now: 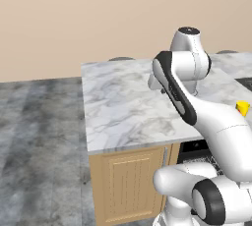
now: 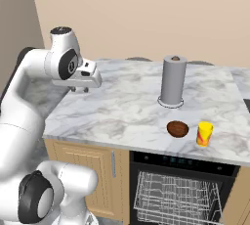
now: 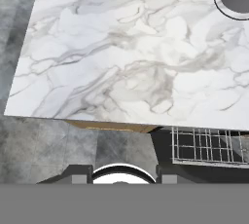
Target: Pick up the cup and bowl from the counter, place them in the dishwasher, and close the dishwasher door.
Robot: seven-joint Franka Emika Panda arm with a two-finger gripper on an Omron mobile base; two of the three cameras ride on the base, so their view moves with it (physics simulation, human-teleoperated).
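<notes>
Right now the gripper (image 2: 79,90) hangs above the left part of the counter (image 2: 127,109), over bare marble and well apart from anything it is meant to lift. Its tips show dark at the bottom of the hand view with a wide gap between them, so the jaws stand apart; nothing is between them that I can see. I judge this a starting pose: the arm is folded high so the hand camera looks down over the slab before any reach begins.

The cup (image 2: 204,134) stands upright near the front edge of the counter, on the right, with the bowl (image 2: 177,129) just beside it on its left. They sit close but, as far as I can tell, not touching. Behind them rises a tall grey cylinder (image 2: 174,86) on a round base, which is no part of the job.

Both pieces lie almost directly above the dishwasher (image 2: 183,163), likely so each can be carried a short way down. Its door is out of sight below the frame, so presumably dropped open, and the white wire rack (image 2: 176,197) inside holds nothing I can see. Neither piece is loaded yet, and the door remains to be shut
</notes>
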